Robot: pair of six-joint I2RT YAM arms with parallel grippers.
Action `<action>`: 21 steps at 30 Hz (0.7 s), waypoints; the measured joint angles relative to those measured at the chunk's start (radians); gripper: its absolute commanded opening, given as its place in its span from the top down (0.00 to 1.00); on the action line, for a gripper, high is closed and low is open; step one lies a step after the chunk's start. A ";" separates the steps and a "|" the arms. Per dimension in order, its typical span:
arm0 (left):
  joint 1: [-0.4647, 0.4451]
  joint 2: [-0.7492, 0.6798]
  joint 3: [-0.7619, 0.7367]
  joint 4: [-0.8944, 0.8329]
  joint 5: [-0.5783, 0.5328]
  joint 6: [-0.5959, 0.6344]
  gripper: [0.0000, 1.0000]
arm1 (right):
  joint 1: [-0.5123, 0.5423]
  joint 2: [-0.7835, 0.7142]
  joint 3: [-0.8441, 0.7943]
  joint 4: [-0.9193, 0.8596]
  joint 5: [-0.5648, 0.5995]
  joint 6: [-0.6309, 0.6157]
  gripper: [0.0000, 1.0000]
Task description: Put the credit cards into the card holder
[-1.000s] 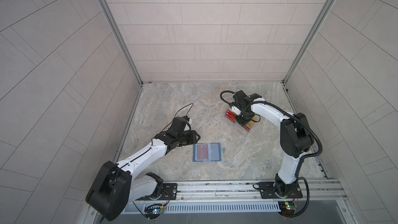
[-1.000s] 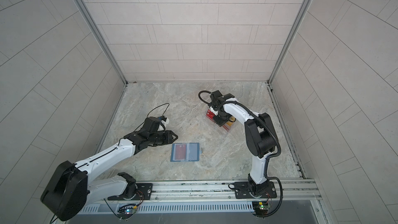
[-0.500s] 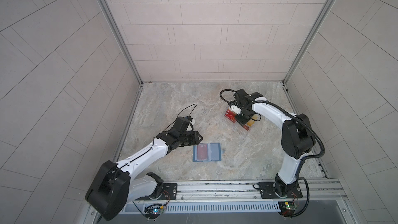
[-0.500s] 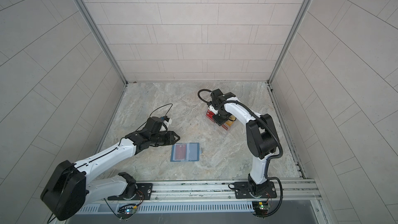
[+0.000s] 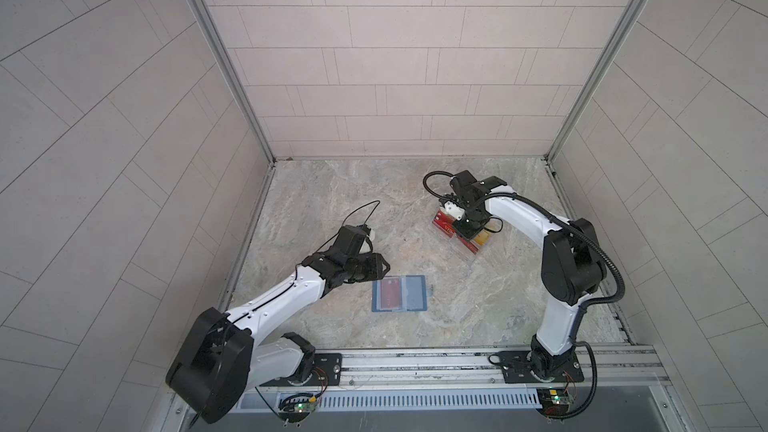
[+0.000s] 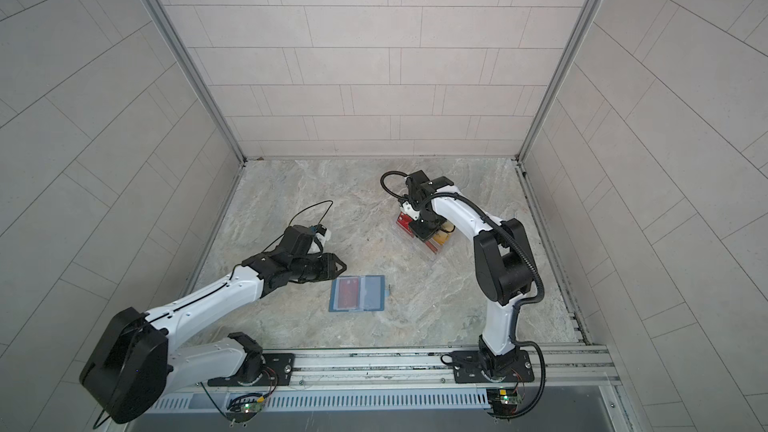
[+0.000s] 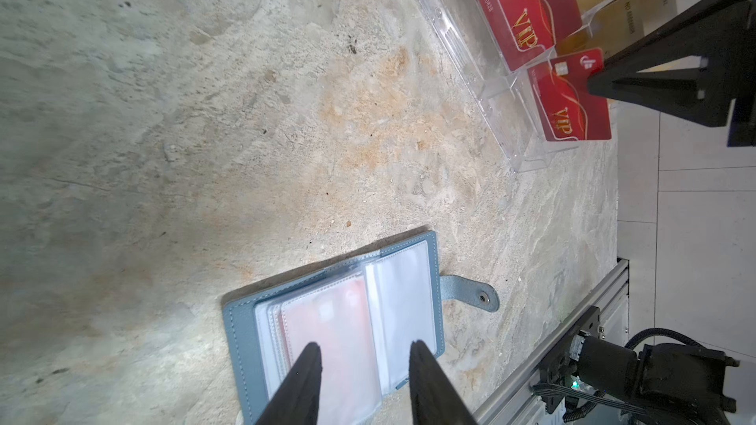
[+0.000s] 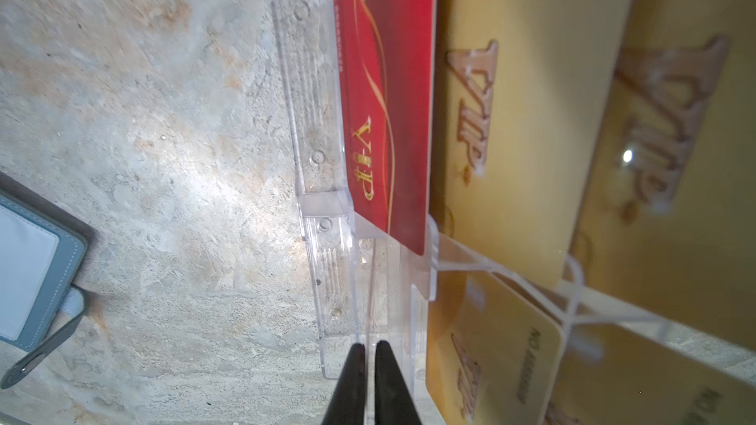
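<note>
The slate-blue card holder [image 5: 415, 293] [image 6: 372, 292] [image 7: 241, 329] lies open on the floor, with one red credit card [image 5: 390, 293] [image 7: 327, 333] in a clear sleeve. Two more red credit cards [image 7: 523, 10] [image 7: 568, 104] stand in the clear rack [image 7: 470, 55] [image 8: 319, 181]. My left gripper [image 5: 386, 268] [image 7: 364, 347] hovers open and empty at the holder's far left corner. My right gripper [image 5: 467, 234] [image 8: 367, 346] points down into the rack. Its jaws stand a narrow slit apart at the top edge of the nearer red card, which shows only edge-on in the right wrist view.
Gold-yellow cards [image 8: 511, 136] [image 5: 482, 238] fill the rack's rear tiers, right beside the right gripper. The holder's snap strap [image 7: 470, 294] sticks out to the right. Tiled walls close in the marble floor on three sides.
The left gripper has crept slightly toward the card holder. The right gripper stays over the rack, hardly moved.
</note>
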 measured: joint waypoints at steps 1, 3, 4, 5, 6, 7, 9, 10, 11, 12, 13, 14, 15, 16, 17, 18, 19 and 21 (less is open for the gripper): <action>0.000 0.001 0.001 -0.003 0.000 0.000 0.60 | 0.000 0.002 0.000 -0.001 0.000 0.000 0.87; 0.000 0.005 0.005 -0.006 0.000 0.000 0.60 | 0.000 0.005 0.000 -0.002 0.001 0.000 0.86; 0.000 0.006 0.007 -0.006 0.000 0.000 0.60 | 0.000 0.006 0.000 -0.003 0.002 0.000 0.86; 0.000 0.006 0.011 -0.006 -0.001 0.000 0.60 | 0.000 0.006 0.000 -0.004 0.005 -0.001 0.85; 0.000 0.008 0.013 -0.004 0.000 0.000 0.60 | 0.000 0.006 0.001 -0.005 0.008 -0.001 0.83; 0.000 0.009 0.014 -0.004 0.000 0.000 0.60 | 0.000 0.006 0.002 -0.005 0.010 -0.001 0.82; 0.000 0.015 0.017 -0.005 0.000 0.000 0.60 | 0.000 0.006 0.008 -0.006 0.013 0.000 0.81; 0.000 0.018 0.018 -0.005 0.000 0.000 0.60 | 0.000 0.006 0.013 -0.005 0.016 0.000 0.81; 0.000 0.021 0.018 -0.005 0.000 0.000 0.60 | 0.000 0.006 0.019 -0.005 0.018 -0.001 0.81; 0.000 0.024 0.018 -0.006 0.000 0.000 0.60 | 0.000 0.006 0.026 -0.006 0.022 -0.002 0.81; 0.000 0.025 0.018 -0.006 0.000 0.000 0.60 | 0.000 0.006 0.034 -0.008 0.025 -0.002 0.81; 0.000 0.026 0.018 -0.006 0.000 0.000 0.60 | 0.000 0.006 0.044 -0.011 0.032 -0.002 0.81; 0.000 0.026 0.018 -0.006 0.000 0.000 0.60 | 0.000 0.006 0.055 -0.015 0.039 -0.002 0.81; 0.000 0.027 0.018 -0.006 0.000 0.000 0.60 | 0.000 0.006 0.064 -0.018 0.045 -0.002 0.81; 0.000 0.027 0.018 -0.006 0.000 0.000 0.60 | 0.000 0.006 0.072 -0.019 0.051 -0.002 0.81; 0.000 0.028 0.018 -0.006 0.001 0.000 0.60 | 0.000 0.006 0.077 -0.019 0.061 -0.002 0.82; -0.001 0.030 0.018 -0.006 0.001 0.000 0.60 | 0.000 0.006 0.078 -0.019 0.070 -0.002 0.82; -0.002 0.032 0.018 -0.006 0.001 0.000 0.60 | 0.001 0.006 0.078 -0.023 0.095 -0.002 0.82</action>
